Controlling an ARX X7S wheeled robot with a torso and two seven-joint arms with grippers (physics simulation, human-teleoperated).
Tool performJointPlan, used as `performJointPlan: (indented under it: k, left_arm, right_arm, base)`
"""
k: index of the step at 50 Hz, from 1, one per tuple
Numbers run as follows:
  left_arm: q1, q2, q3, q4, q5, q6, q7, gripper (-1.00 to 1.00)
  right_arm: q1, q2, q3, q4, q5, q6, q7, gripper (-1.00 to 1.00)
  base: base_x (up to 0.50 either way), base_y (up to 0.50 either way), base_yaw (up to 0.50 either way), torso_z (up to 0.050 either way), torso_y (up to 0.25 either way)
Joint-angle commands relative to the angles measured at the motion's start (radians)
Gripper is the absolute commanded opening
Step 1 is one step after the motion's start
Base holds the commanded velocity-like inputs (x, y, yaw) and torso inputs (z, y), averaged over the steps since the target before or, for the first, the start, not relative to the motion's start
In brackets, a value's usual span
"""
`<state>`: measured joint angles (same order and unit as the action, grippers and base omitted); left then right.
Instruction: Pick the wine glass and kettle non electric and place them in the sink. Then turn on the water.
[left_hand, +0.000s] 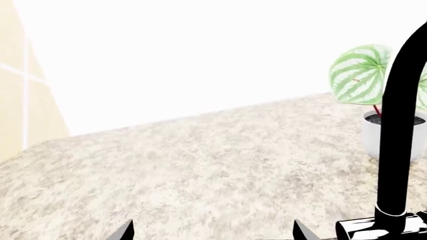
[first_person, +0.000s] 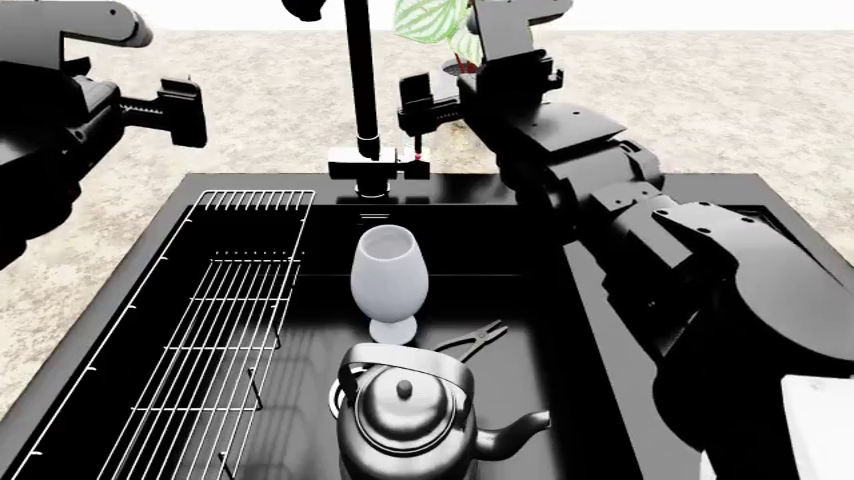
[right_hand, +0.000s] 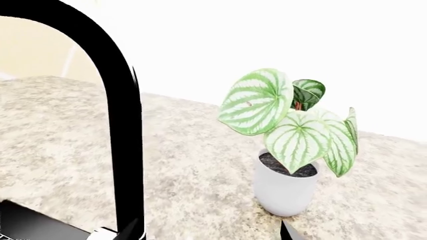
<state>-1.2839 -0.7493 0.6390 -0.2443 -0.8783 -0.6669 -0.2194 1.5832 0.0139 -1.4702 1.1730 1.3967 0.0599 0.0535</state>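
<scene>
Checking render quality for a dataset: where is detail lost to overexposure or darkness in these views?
Both wrist views: the wall behind the plant is blown out to plain white. Head view: the black sink and right arm merge in darkness, while the kettle shows sharp glossy reflections and the wine glass stands out clearly.

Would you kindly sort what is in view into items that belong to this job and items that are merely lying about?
Job items:
wine glass, upright in the sink
kettle, in the sink
faucet, for the water

Lying about:
potted plant on the countertop
wire rack
</scene>
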Motion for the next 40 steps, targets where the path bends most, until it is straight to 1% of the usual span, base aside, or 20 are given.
performJointPlan:
  k: [1,17,32,40]
  left_arm:
    - [-0.056,0.048,0.008,-0.081,0.033,0.018,0.02,1.0]
    - [-0.135,0.109,0.041,-0.2,0.09,0.038,0.067,1.0]
    - [-0.141,0.103,0.037,-0.176,0.079,0.02,0.064,1.0]
    - [-0.149,0.102,0.029,-0.178,0.088,0.035,0.054,1.0]
  right_arm:
    - [0.035,-0.014,-0.047,0.023,0.046,-0.01,0.009,1.0]
    - [0.067,-0.014,-0.071,0.008,0.07,0.003,0.016,1.0]
    - [0.073,-0.014,-0.079,-0.003,0.08,0.005,0.023,1.0]
    - [0.077,-0.014,-0.08,-0.005,0.087,0.008,0.029,1.0]
  base:
    - [0.0,0.0,0.0,0.0,0.0]
    - [0.0,0.0,0.0,0.0,0.0]
    - [0.0,0.0,0.0,0.0,0.0]
    - [0.0,0.0,0.0,0.0,0.0]
